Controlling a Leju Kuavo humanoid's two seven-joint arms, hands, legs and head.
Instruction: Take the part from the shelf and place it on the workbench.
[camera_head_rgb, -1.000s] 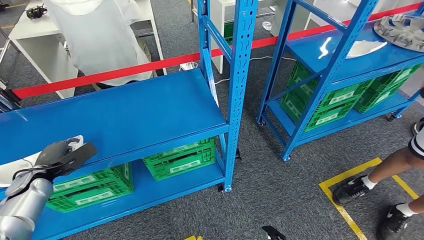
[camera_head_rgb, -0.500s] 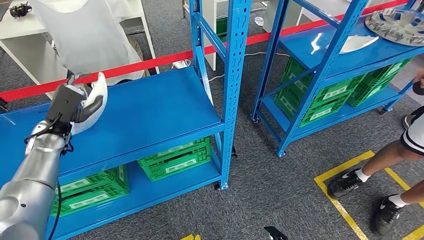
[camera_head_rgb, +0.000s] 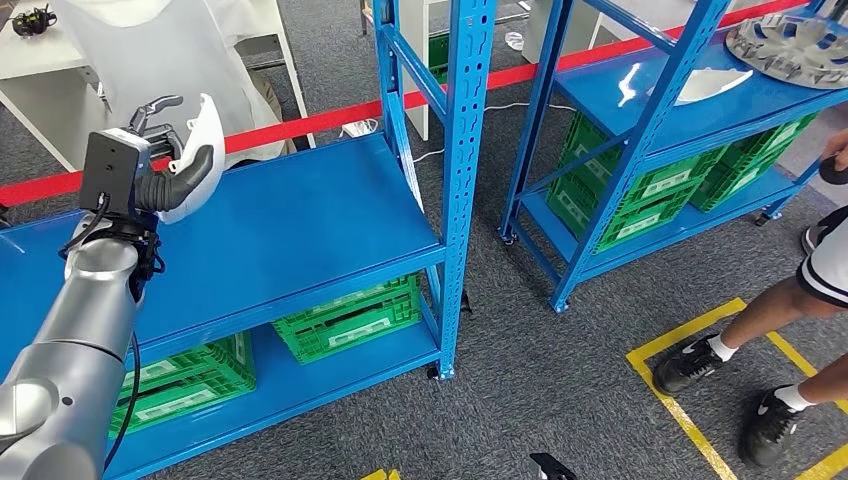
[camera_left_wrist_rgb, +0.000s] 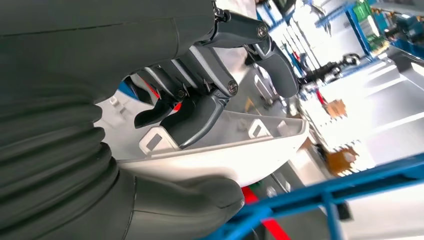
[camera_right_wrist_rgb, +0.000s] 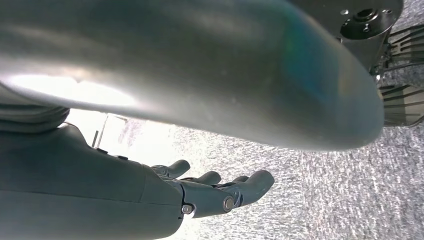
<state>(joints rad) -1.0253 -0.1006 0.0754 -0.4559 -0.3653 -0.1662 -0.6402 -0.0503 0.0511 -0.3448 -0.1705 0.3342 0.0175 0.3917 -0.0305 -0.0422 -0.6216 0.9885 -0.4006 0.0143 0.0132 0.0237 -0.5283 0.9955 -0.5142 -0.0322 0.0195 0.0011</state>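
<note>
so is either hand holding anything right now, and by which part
The left hand holds the white part by its rim: thumb on the outer face, fingers hooked inside. The right hand holds nothing, fingers loosely extended.

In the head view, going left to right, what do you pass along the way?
Left hand holding the white part → blue shelf upright → second blue shelf unit → silver wheel cover

A dark grey left hand (camera_head_rgb: 165, 180) on a silver arm grips a white part (camera_head_rgb: 203, 150) above a bright blue shelf (camera_head_rgb: 290, 225). Behind the hand runs a red tape (camera_head_rgb: 300, 128); below it sit green crates (camera_head_rgb: 350, 315) with pale labels on the blue lower shelf.
</note>
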